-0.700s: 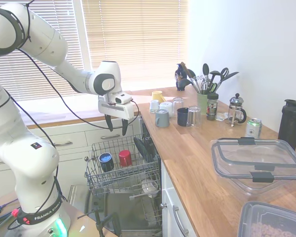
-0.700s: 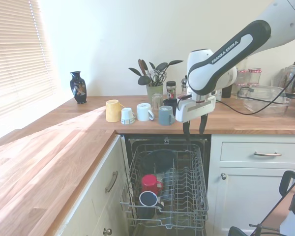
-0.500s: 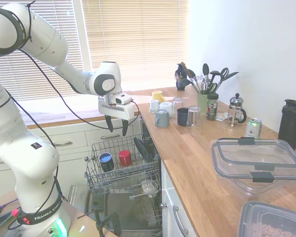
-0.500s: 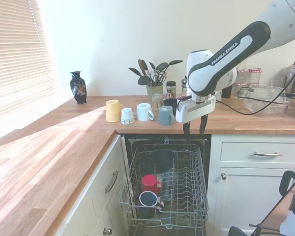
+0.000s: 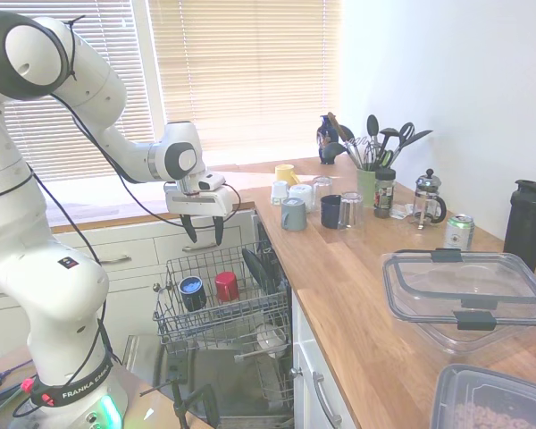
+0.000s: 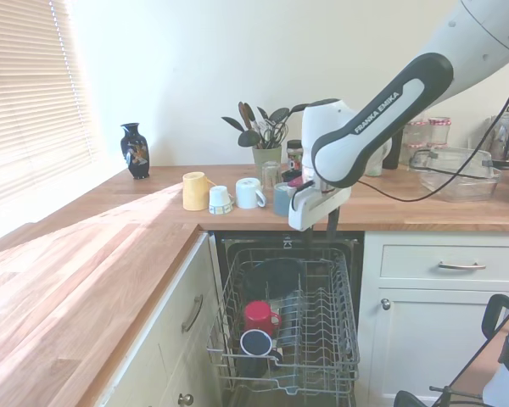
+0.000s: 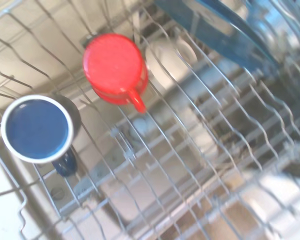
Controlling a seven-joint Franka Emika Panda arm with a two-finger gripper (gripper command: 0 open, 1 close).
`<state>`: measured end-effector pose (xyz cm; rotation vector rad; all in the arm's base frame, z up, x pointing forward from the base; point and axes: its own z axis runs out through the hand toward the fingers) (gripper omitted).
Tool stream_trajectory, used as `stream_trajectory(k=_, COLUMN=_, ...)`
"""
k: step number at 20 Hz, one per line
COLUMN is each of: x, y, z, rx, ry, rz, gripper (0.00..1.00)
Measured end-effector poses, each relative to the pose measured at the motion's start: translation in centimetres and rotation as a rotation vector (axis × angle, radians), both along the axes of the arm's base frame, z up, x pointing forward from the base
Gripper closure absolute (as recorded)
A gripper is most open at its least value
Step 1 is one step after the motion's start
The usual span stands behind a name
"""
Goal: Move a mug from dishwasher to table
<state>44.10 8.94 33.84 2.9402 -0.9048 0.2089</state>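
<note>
1. Not started yet: red mug (image 5: pixel 226 286) sitting in the dishwasher rack (image 5: pixel 216 299), right beside a dark mug (image 5: pixel 191 292) with a blue inside.
2. Gripper (image 5: pixel 203 229) up above the rack, jaws open, holding nothing.
3. Left to do: go down, grab the mug, lift, put on the table (image 5: pixel 375 295).

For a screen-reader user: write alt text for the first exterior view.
A white robot arm holds its open claw above the dishwasher rack, where a red mug sits beside a dark mug with a blue inside. To the right runs a wooden table holding mugs, utensils and clear containers.
</note>
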Motion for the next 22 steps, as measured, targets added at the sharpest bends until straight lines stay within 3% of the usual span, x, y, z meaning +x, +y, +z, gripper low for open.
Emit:
stream_trajectory(k=8, x=4.0, y=3.9, z=-6.0, rx=-0.065, ry=0.010, rz=0.119, gripper=0.00)
stream_trajectory(k=22, x=7.7, y=6.2, z=-15.8, rx=-0.095, ry=0.031, rz=0.243, gripper=0.00)
